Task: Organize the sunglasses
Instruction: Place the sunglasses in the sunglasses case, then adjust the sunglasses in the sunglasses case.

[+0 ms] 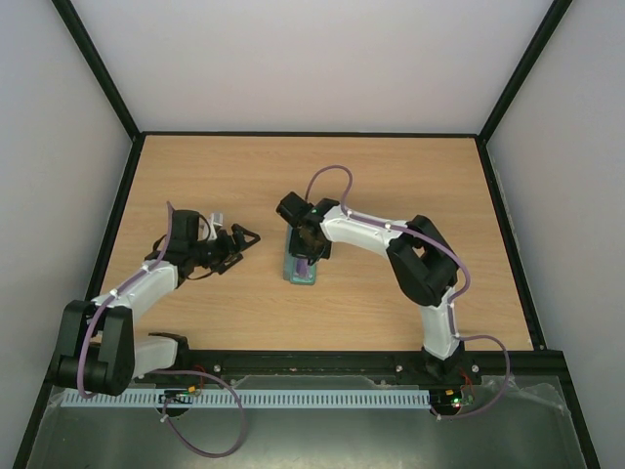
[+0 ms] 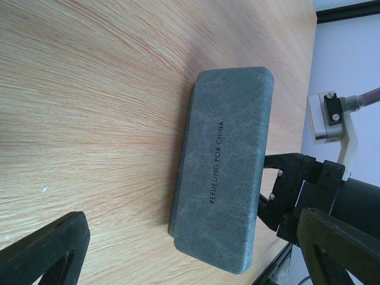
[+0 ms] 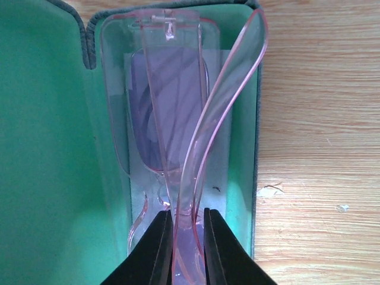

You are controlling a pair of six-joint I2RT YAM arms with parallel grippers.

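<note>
Left gripper (image 1: 237, 246): spread, holding nothing, left of the desk's (image 1: 391, 176) centre.
Case (image 2: 222, 172): mid-desk, lid open.
Sunglasses (image 3: 172, 89): lying inside the case on its green lining.
Right gripper (image 3: 188, 217): pinching one bowed temple.
Done: glasses placed.
Apparently outstanding: release, settle temple, shut lid.

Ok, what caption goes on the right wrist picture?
Right end effector pinches the sunglasses by one arm over the green-lined case.

Bright, even, diffuse light; shadows on the desk (image 1: 244, 176) are faint and soft. Wrist views are sharp; the sunglasses (image 3: 178, 119) catch mild pale glints.
</note>
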